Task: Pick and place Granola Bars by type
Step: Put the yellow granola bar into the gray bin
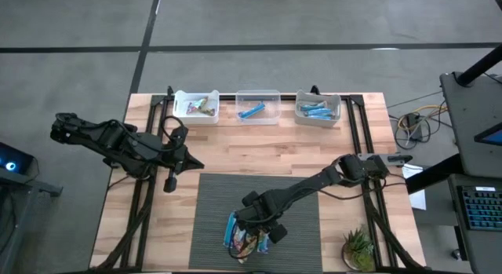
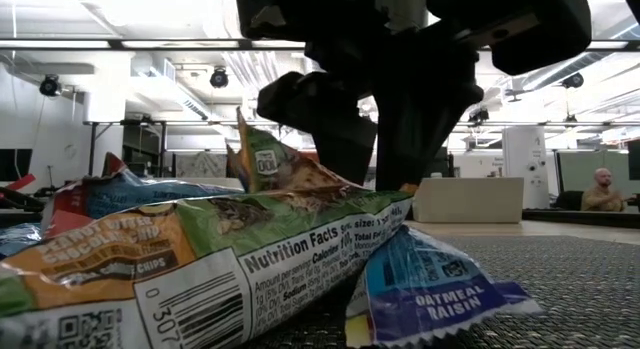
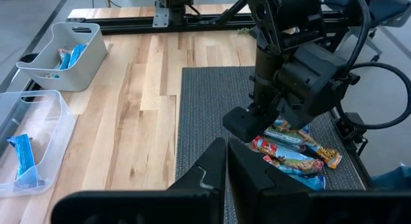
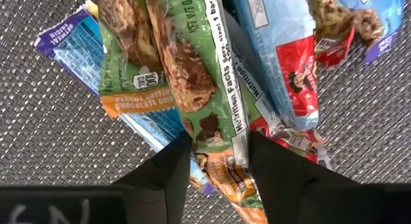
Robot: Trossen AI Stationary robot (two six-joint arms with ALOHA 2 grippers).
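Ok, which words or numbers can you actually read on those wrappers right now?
"Nutrition Facts", on the green bar at the front of the pile.
"0 307", by that wrapper's barcode.
"OATMEAL RAISIN", on the blue bar beside it.
"PEANUT BUTTER CHOCOLATE CHIP", on the green bar beside the one between the right pincer fingers.
"100", in that bar's round seal.
Remaining fine print: too small to read.

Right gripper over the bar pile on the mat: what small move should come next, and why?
Probably finish closing the right gripper: its fingers already straddle the green foil-wrapped peanut butter chocolate chip bar on the pile, still apart. Then lift. The left gripper waits shut over the wooden table.
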